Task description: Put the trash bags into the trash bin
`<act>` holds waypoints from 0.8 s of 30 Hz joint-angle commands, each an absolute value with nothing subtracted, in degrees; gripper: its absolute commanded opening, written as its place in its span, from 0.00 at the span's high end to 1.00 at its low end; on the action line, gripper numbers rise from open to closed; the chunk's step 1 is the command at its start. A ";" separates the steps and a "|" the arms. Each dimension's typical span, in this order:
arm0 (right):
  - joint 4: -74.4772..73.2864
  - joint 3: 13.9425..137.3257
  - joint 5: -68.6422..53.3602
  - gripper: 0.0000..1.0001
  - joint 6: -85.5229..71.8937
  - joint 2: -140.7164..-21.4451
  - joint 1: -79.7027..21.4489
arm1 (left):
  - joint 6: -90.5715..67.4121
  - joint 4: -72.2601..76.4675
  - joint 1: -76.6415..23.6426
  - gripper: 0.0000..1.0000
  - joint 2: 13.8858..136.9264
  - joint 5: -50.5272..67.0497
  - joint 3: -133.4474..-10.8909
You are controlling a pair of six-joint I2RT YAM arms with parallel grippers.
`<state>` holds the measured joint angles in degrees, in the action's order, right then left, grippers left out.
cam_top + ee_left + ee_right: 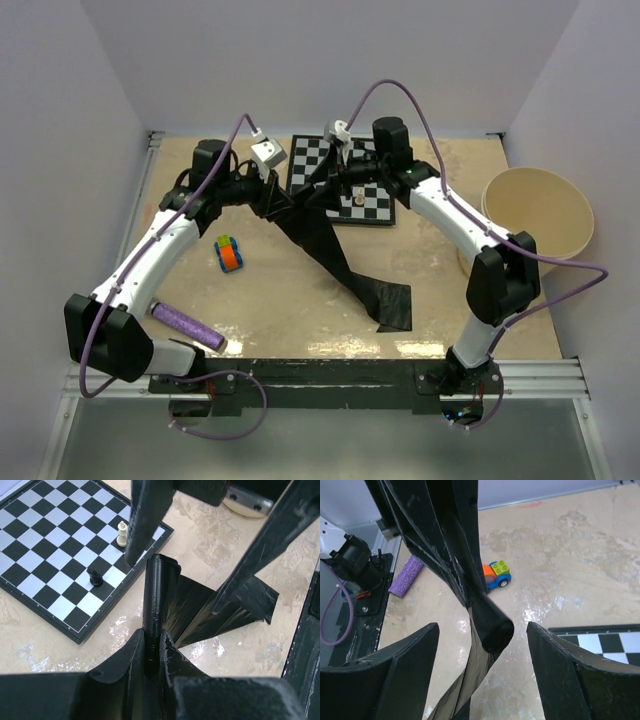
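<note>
You had the L fingers [122, 667] clenched on the black roll [156, 595] of the trash bags, holding it in the air above the worktop [290, 300], just beside the chessboard [340, 180]. The R fingers [405, 675] stood released, one on each side of the roll's free end, w/o touching it. From the roll a loose sheet [332, 255] hung down, and its tail lay flat on the worktop towards the near edge. The trash bin [520, 200] was well apart, at the far R side, with no bag in it yet.

What could go wrong from there, imo:
- The two pairs of fingers were very near each other. If you closed the R ones a bit off, they could hit the L fingers. They could also catch only thin film and not the roll, and glossy film slips.
- If L let go before R had a firm hold, the roll would drop, prob. onto the chessboard. There it could knock over the white piece [121, 533] or the black piece [95, 576].
- The tail would drag on the way to the bin. It could end hanging outside over the rim, i.e. the job only half done.
- The bin looked close to the R elbow [505, 275], so a wide swing could push it.
</note>
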<state>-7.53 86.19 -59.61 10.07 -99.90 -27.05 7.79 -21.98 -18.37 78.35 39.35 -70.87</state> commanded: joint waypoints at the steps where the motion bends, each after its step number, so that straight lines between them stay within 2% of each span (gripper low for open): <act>1: -5.19 89.91 -63.19 0.28 8.53 -100.63 -27.42 | 10.37 -21.71 -17.84 1.00 76.29 42.54 -72.33; 6: -5.19 90.35 -64.16 0.48 7.48 -101.78 -28.30 | 10.28 -21.53 -17.84 1.00 75.59 42.71 -71.90; 10: -5.27 90.35 -64.34 0.53 7.21 -102.30 -28.39 | 10.28 -21.53 -17.84 1.00 75.32 42.71 -71.89; 11: -5.45 90.61 -64.60 0.58 7.29 -102.48 -28.39 | 10.28 -21.62 -17.84 1.00 75.32 42.71 -71.81; 13: -5.62 90.70 -65.21 0.80 7.38 -102.83 -28.39 | 10.37 -21.27 -17.84 1.00 75.32 43.06 -71.72; 14: -5.62 91.05 -65.48 0.95 7.64 -102.83 -28.39 | 10.72 -21.27 -17.84 1.00 75.58 43.76 -71.72; 15: -5.80 91.23 -65.13 1.00 7.99 -102.75 -28.39 | 11.59 -21.88 -18.10 1.00 76.11 44.29 -72.07; 17: -6.76 92.10 -64.60 1.00 9.92 -102.39 -28.56 | 13.44 -23.55 -18.46 0.71 77.16 44.38 -72.86; 18: -8.16 92.89 -64.60 1.00 12.02 -102.57 -28.83 | 14.93 -24.51 -18.54 0.62 77.95 44.56 -73.64; 22: -13.62 96.06 -64.25 1.00 16.96 -103.36 -29.35 | 21.26 -29.96 -18.81 0.55 81.12 44.82 -77.25; 24: -14.50 96.68 -64.16 1.00 17.49 -103.45 -29.53 | 23.46 -31.02 -18.81 0.55 82.09 44.83 -78.39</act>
